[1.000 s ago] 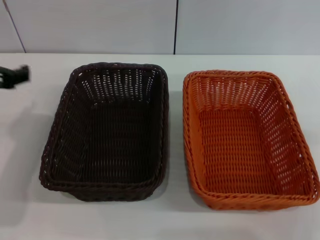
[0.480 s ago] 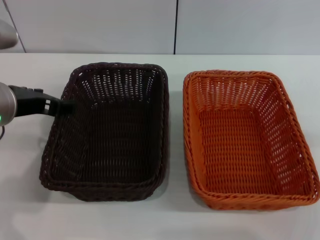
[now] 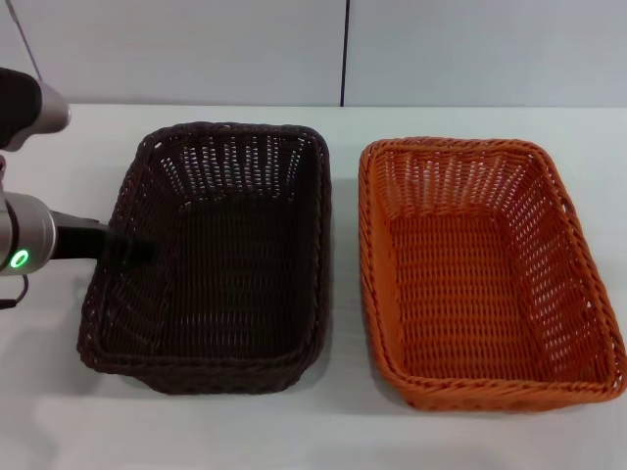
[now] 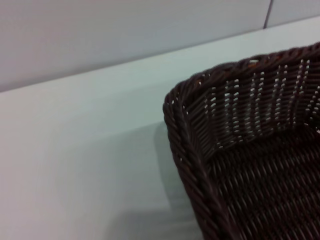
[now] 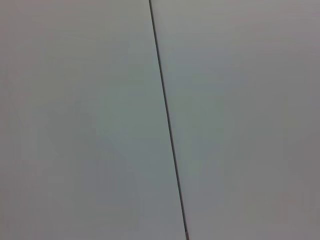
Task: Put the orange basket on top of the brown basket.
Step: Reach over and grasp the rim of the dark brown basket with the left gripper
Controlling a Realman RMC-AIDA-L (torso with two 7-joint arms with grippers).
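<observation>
**Ana:** So, starting from the biggest thing: the white table (image 3: 59, 411) carries both baskets side by side, near each other but apart. Why laid out like that?

**Ben:** My guess is that it gives an arm room to reach either rim. The brown basket (image 3: 211, 259) sits on the robot's left, the orange basket (image 3: 485, 274) on its right, both upright and open side up. The orange one rests on the table on its own, so none of the stacking is done yet.

**Ana:** And the arms?

**Ben:** Only the left one shows. The left gripper (image 3: 132, 250) slants down at the brown basket's left long rim, its dark tip over or against the weave there. Its fingers are spread, but I cannot tell if it touches, since dark tip and dark wicker run together.

**Ana:** Odd that it is at the brown one, when orange is the one to move.

**Ben:** Possibly it means to steady or shift the brown basket first, but that is only a judgement.

**Ana:** Does the left wrist view add anything?

**Ben:** It shows a corner of the brown basket (image 4: 240, 150) close up, with braided rim, open-weave wall and bare table beside it, but no fingers. The right wrist view shows only a pale wall (image 5: 75, 120) with a dark seam (image 5: 167, 120). The right gripper appears nowhere, so I judge that arm is parked away from the baskets.
</observation>
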